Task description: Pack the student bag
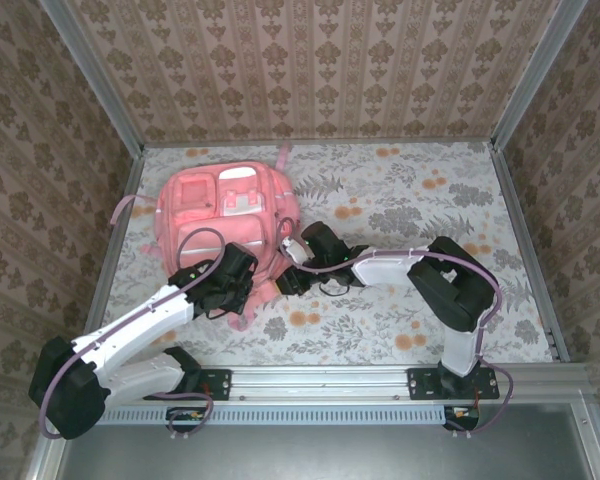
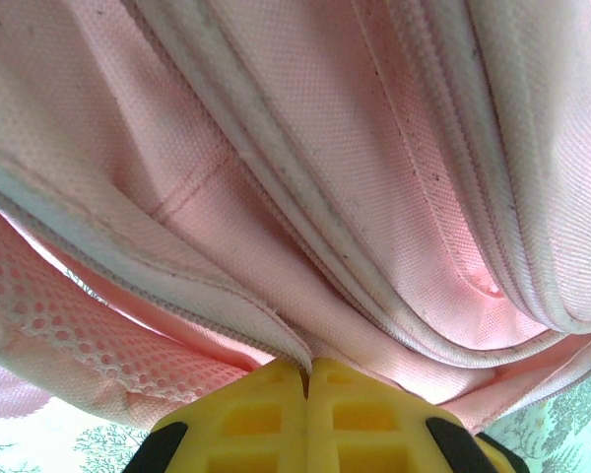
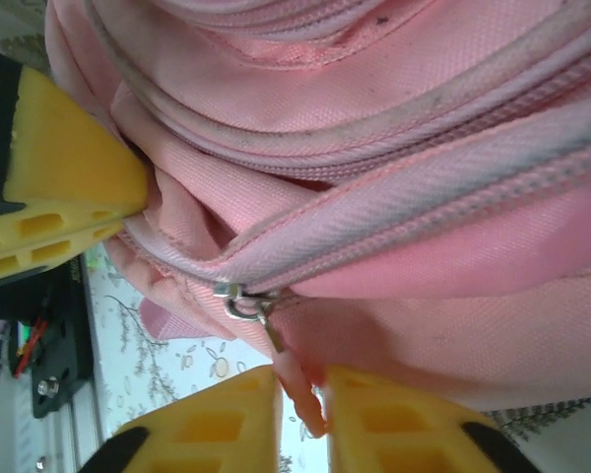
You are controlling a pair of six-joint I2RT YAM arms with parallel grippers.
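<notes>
1. Left gripper (image 2: 307,367) is closed, pinching a seam edge of the bag (image 2: 305,197).
2. Right gripper (image 3: 300,376) is closing on the pink zip pull (image 3: 297,392).
3. One bag lies on the table (image 1: 410,200), far left, with two grippers at its near edge; its contents are hidden.

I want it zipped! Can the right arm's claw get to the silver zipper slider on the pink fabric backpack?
Probably yes. The right claw is closing on the pink pull tab hanging from the silver zipper slider on the pink fabric backpack; nothing sits between.
</notes>
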